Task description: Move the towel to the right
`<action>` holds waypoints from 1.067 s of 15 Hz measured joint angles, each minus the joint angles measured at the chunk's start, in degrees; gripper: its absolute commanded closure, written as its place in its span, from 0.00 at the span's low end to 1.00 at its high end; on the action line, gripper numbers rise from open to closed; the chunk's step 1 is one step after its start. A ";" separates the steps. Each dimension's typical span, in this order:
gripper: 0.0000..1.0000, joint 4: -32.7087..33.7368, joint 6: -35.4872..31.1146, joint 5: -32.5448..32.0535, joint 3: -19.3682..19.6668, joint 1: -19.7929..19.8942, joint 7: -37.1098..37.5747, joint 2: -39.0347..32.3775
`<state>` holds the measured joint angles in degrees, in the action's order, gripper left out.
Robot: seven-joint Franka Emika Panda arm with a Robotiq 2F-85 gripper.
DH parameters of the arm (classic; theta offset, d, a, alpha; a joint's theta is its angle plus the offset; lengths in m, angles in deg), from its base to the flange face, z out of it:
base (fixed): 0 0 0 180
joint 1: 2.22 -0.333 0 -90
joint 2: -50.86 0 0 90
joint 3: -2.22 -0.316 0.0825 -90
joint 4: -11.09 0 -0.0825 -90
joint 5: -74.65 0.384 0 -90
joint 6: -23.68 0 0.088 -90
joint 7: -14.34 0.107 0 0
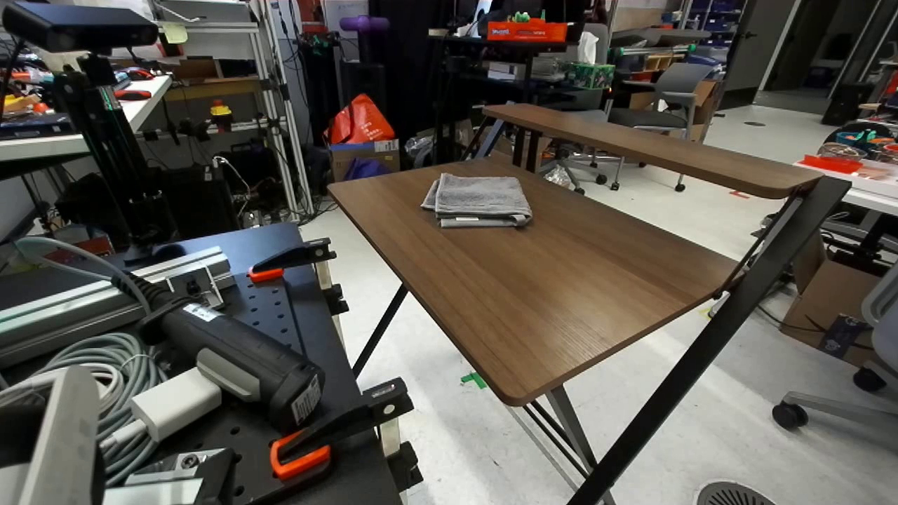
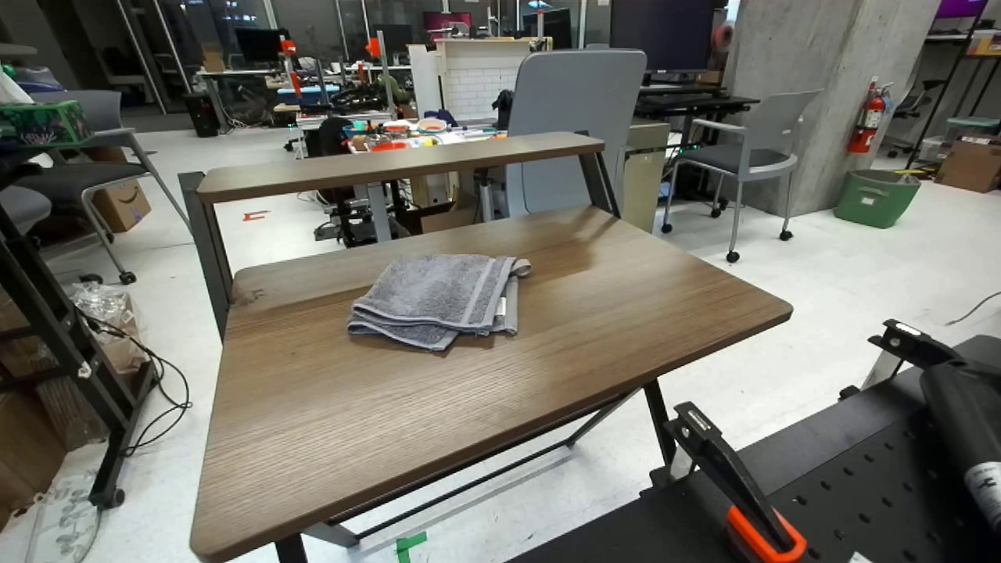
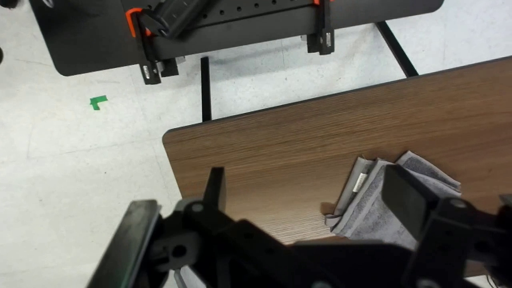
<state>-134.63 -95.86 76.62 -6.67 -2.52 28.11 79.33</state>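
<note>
The towel is a small folded grey cloth with lighter stripes. It lies flat on the brown tabletop in both exterior views, towel (image 1: 480, 196) and towel (image 2: 438, 293), and it also shows at the lower right of the wrist view, towel (image 3: 366, 218). The brown tabletop (image 1: 561, 294) bears it. My gripper (image 3: 306, 180) is open with its fingers wide apart and nothing between them. It hangs above the table, its right finger overlapping the towel in the picture; part of the towel is hidden behind that finger. The gripper is out of view in both exterior views.
A raised brown shelf (image 1: 645, 144) runs along one long side of the table, on dark legs. A black bench (image 3: 248, 38) stands beside the opposite side, across a gap of floor. It carries clamps (image 1: 351, 421), a black cylindrical device (image 1: 238, 351) and coiled cables (image 1: 119, 379).
</note>
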 measured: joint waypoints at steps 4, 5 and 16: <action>0.00 7.81 -4.23 0.83 -2.56 -1.85 5.90 -14.70; 0.00 10.04 -5.26 0.61 -3.33 -2.44 7.93 -18.47; 0.00 35.91 -9.89 -8.88 -0.45 -15.24 29.36 -52.72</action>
<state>-98.72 -105.75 67.75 -7.13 -17.76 57.47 26.61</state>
